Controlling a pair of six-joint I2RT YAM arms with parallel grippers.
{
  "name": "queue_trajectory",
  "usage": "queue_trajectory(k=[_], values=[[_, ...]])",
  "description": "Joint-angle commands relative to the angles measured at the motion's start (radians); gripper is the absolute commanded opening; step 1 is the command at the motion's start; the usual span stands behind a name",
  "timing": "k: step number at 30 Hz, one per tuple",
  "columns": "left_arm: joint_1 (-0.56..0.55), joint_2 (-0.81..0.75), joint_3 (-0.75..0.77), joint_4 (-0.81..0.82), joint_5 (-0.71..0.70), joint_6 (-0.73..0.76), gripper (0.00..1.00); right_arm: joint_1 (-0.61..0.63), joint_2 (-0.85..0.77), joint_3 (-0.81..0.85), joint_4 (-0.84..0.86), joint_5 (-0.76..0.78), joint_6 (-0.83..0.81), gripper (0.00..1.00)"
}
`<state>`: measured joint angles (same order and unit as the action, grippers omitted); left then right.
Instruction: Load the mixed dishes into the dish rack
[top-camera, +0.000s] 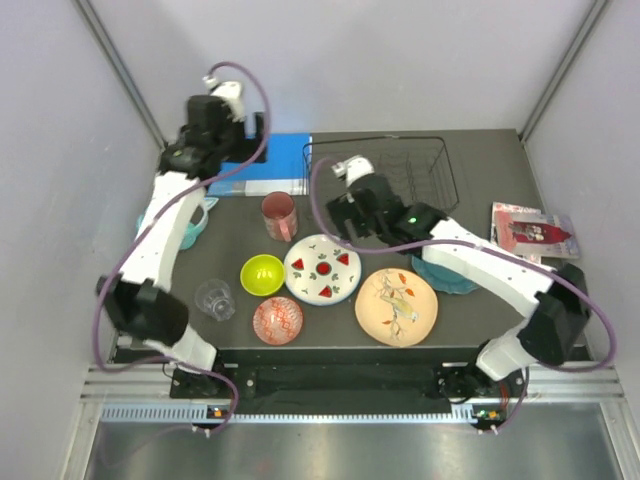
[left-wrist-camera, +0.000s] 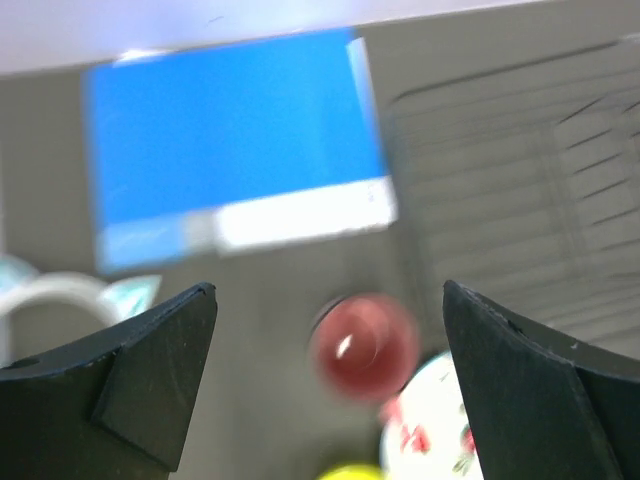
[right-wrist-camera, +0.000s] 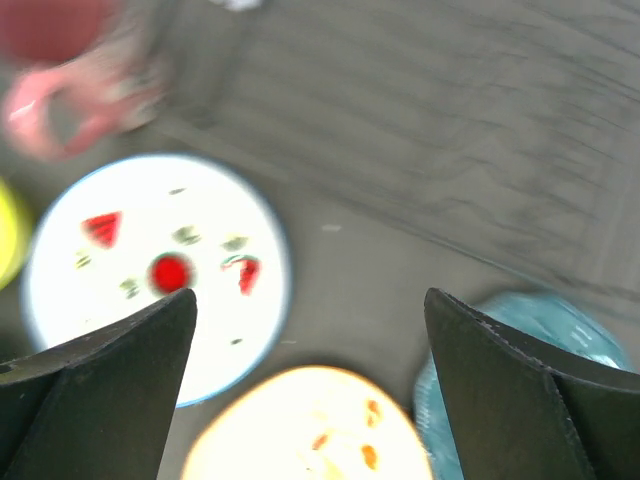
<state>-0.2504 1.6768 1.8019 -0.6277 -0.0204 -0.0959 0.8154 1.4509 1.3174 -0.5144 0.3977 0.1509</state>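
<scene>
Dish rack (top-camera: 420, 160) beside blue book (top-camera: 280, 160), right arm (top-camera: 470, 255) over its front; left fingers (left-wrist-camera: 150, 380), right fingers (right-wrist-camera: 100, 390) spread.

Red mug (left-wrist-camera: 362, 345) blurred (dish rack (left-wrist-camera: 520, 170) too).

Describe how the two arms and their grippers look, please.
Both the left arm and right arm have white links joined by black joints. A thin purple-grey cable loops along each. A small green light glows on the right arm. The gripper fingers are matte black, broad and wedge-shaped.
</scene>
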Motion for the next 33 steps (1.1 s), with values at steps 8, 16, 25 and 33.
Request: queue_trajectory(k=[8,16,25,33], values=[[0.378,-0.243,-0.444,0.014,0.181,0.099,0.99,0.182,0.285,0.112,0.056,-0.384,-0.195,0.93],[0.385,-0.175,-0.501,0.135,0.218,0.015,0.99,0.199,0.328,0.169,-0.065,-0.608,-0.208,0.91],[0.384,-0.181,-0.521,0.166,0.224,0.016,0.99,0.271,0.376,0.125,-0.027,-0.619,-0.157,0.9],[0.384,-0.213,-0.51,0.172,0.234,0.038,0.99,0.335,0.491,0.134,0.001,-0.602,-0.117,0.85]])
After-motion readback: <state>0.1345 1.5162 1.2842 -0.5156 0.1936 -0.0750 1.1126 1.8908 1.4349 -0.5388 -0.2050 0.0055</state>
